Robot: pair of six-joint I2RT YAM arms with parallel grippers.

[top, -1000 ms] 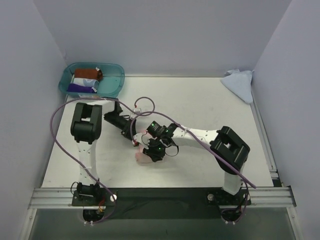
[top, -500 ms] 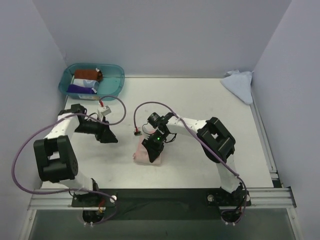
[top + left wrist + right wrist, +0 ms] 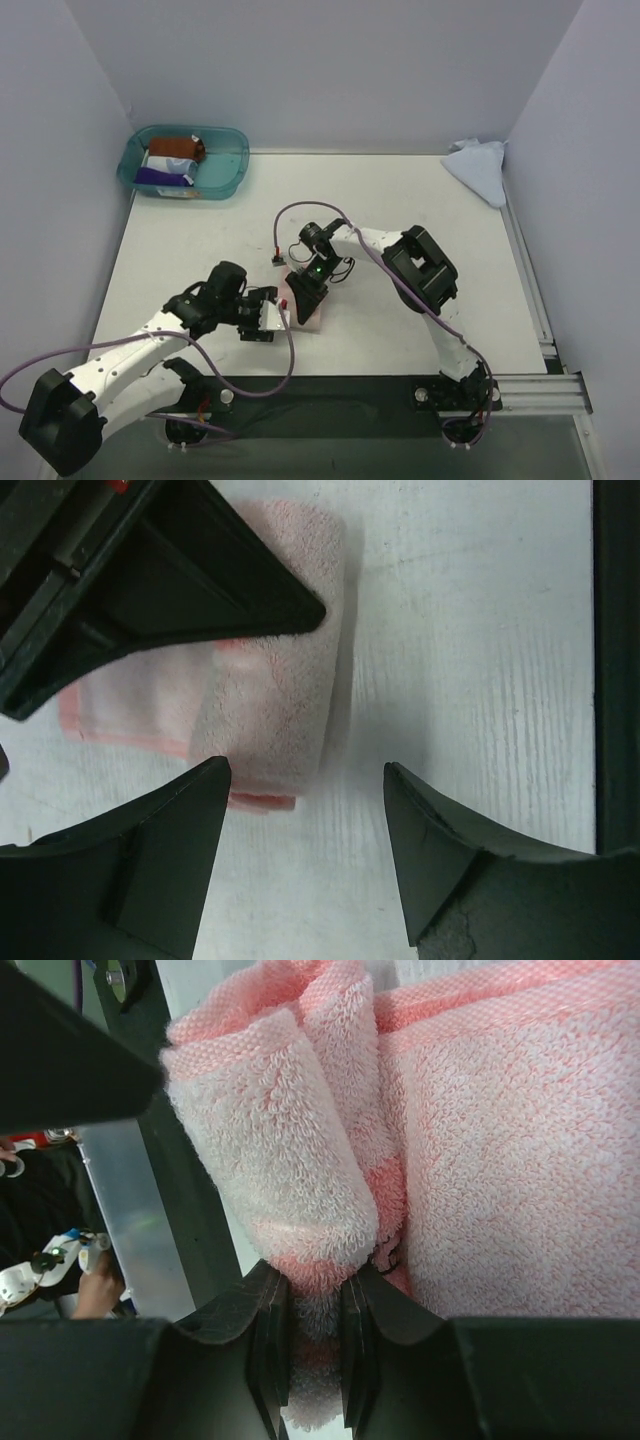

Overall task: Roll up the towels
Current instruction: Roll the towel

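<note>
The pale pink towel [image 3: 318, 312] lies at the table's middle front, partly rolled, with a flat part still spread out [image 3: 270, 700]. My right gripper [image 3: 303, 300] is shut on the towel's rolled end [image 3: 318, 1340], the terry cloth pinched between its fingers [image 3: 268, 1350]. My left gripper [image 3: 274, 318] is open and empty just left of the towel, its jaws wide apart over bare table [image 3: 305, 850] at the roll's near end. The light blue towel [image 3: 477, 168] lies crumpled in the back right corner, far from both grippers.
A teal see-through tub [image 3: 228, 172] with several rolled cloths stands at the back left. A purple cable [image 3: 300, 215] loops above the right wrist. The table's dark front edge [image 3: 615, 680] runs close beside the left gripper. Walls close in the sides and back.
My left arm has swung from the table's left side down to the front, bringing its open gripper beside the pink towel. My right gripper has stayed shut on the towel, which looks narrower.
</note>
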